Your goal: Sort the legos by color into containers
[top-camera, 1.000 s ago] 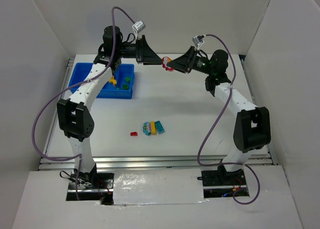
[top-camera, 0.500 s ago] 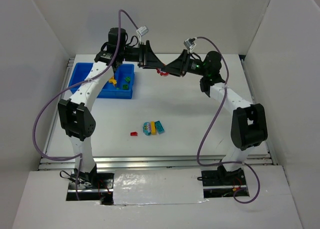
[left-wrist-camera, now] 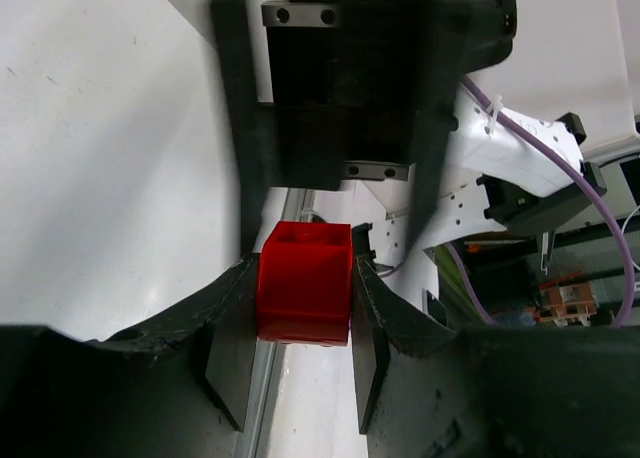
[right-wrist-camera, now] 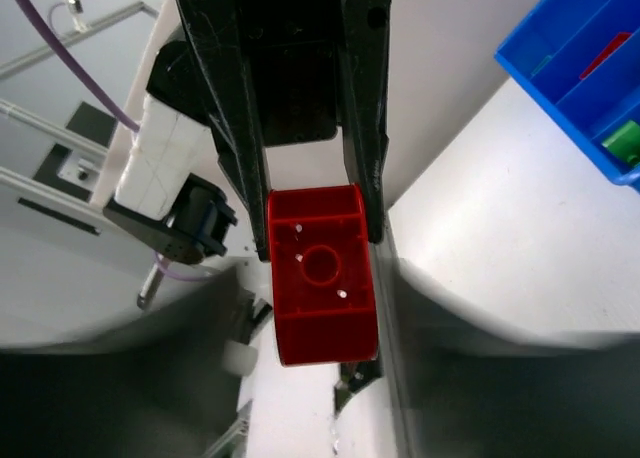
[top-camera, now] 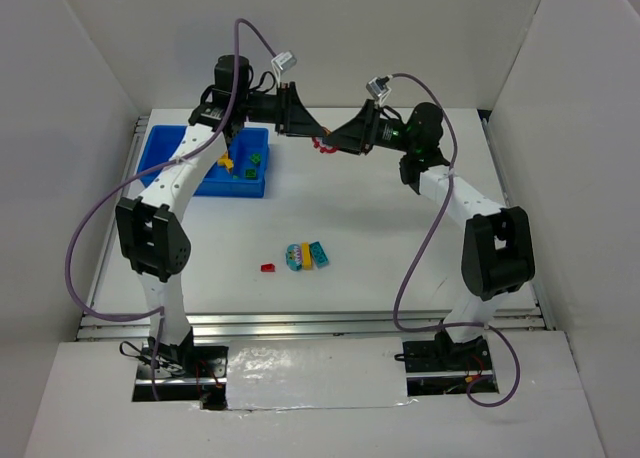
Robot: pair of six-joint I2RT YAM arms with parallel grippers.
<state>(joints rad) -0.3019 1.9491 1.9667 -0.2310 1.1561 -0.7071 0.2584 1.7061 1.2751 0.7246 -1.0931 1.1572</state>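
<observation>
A red lego (top-camera: pixel 322 143) hangs in mid-air above the back of the table, between the two facing grippers. My left gripper (top-camera: pixel 312 136) is shut on it: in the left wrist view both pads press the sides of the red lego (left-wrist-camera: pixel 303 283). My right gripper (top-camera: pixel 334 143) stands open around the same brick's other end; in the right wrist view its blurred fingers stand clear of the red lego (right-wrist-camera: pixel 322 288), which the left fingers (right-wrist-camera: pixel 240 128) clamp from above. The blue tray of containers (top-camera: pixel 160 148) sits at the back left, holding a yellow lego (top-camera: pixel 227 163) and a green lego (top-camera: pixel 255 161).
On the table's near middle lie a small red lego (top-camera: pixel 268 268) and a tight cluster of cyan, yellow and green legos (top-camera: pixel 307 255). The right wrist view catches a corner of the blue tray (right-wrist-camera: pixel 560 58) with a green lego (right-wrist-camera: pixel 625 138) inside. White walls enclose the table.
The two grippers came together over the back of the table. The left gripper closed on the red lego, and the right gripper, shut on it before, has opened.
</observation>
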